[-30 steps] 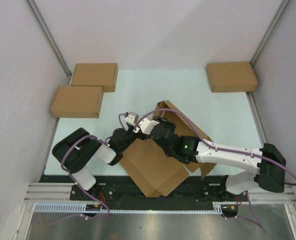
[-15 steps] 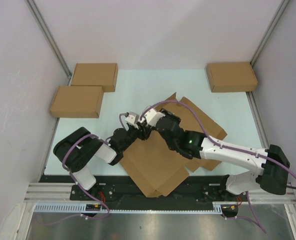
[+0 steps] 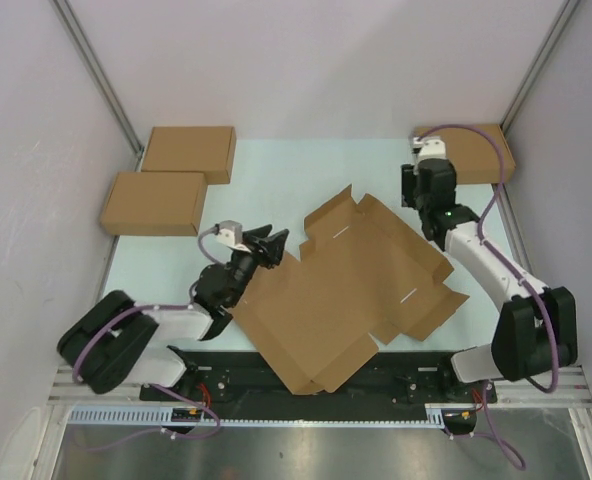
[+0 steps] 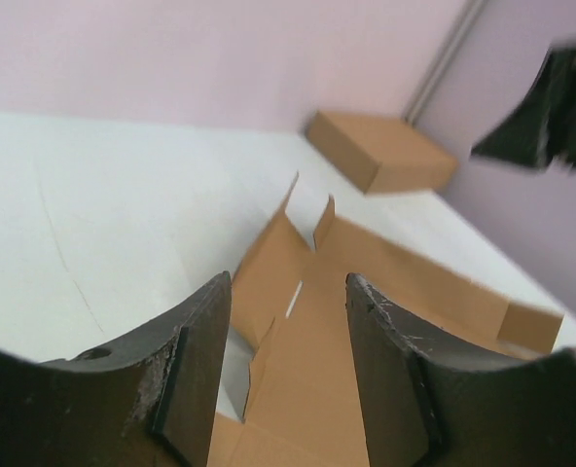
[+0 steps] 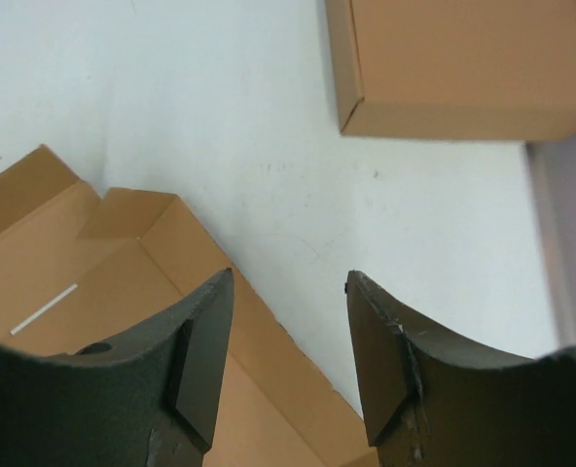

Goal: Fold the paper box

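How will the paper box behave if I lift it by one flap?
Probably floppy: the paper box lies open and flat, with many creases, so it would likely hinge and sag. Thin cardboard looks light, so a push may slide it across the smooth table.

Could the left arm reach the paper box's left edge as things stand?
Probably yes. The left gripper is open and sits just beside the paper box, whose left edge lies bare ahead of its fingers; the right gripper is off at the far right.
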